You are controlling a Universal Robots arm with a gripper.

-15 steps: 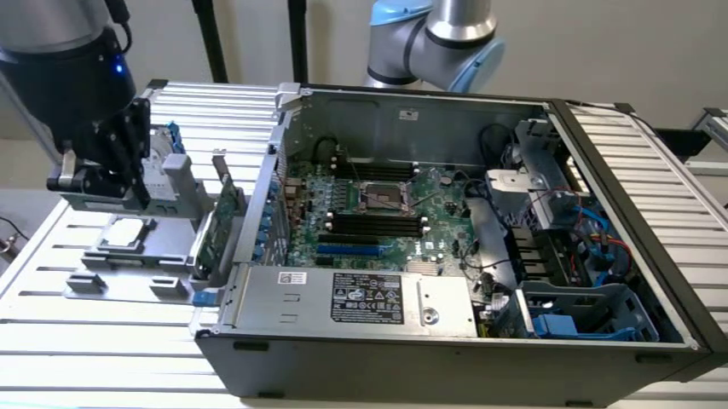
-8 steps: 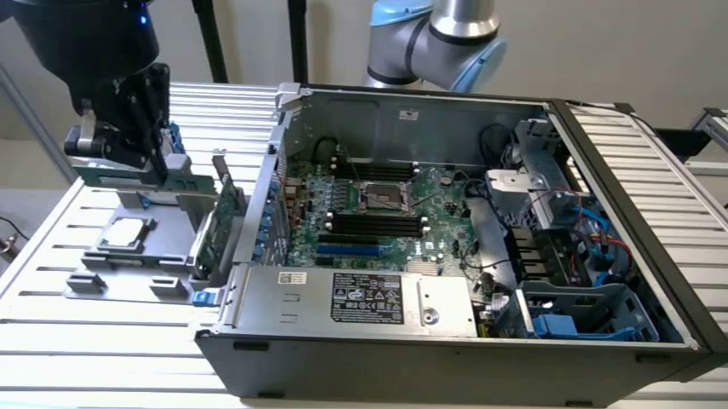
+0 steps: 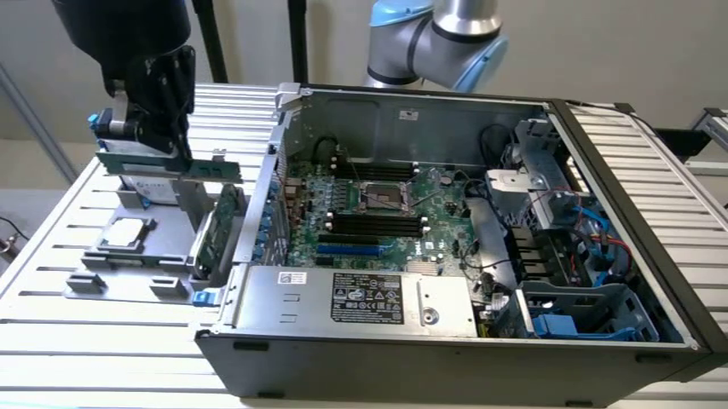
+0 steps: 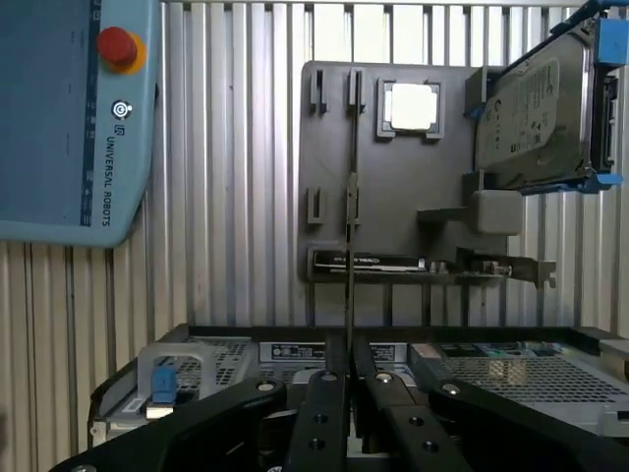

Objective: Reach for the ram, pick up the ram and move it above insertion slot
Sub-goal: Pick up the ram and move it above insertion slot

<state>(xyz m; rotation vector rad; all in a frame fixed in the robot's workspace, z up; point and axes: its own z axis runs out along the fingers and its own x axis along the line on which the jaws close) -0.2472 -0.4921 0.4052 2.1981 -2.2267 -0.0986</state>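
The end effector hangs over the grey parts holder at the exterior view's left, its black fingers clamped on the ram, a thin green stick held on its long edge clear above the holder. In the wrist view the ram shows edge-on as a dark line running out from between the closed fingers.

Below it, the holder carries a square processor lying flat in its recess, a hard drive in a blue-edged bracket standing on edge, and a broader green expansion card upright along the holder's side nearest the computer. Small upright posts line the holder's edge.

Just beside the holder, toward the exterior view's right, the open computer case lies on its side on the slatted metal desk. Its near wall and left rim stand between the holder and the motherboard. The dark memory slots sit near the middle of the board, on both sides of the processor socket, with open air above them. A power supply fills the case's near corner; a blue drive cage and cables crowd the right side.

A teach pendant with a red button lies on the desk to the left of the holder in the wrist view.
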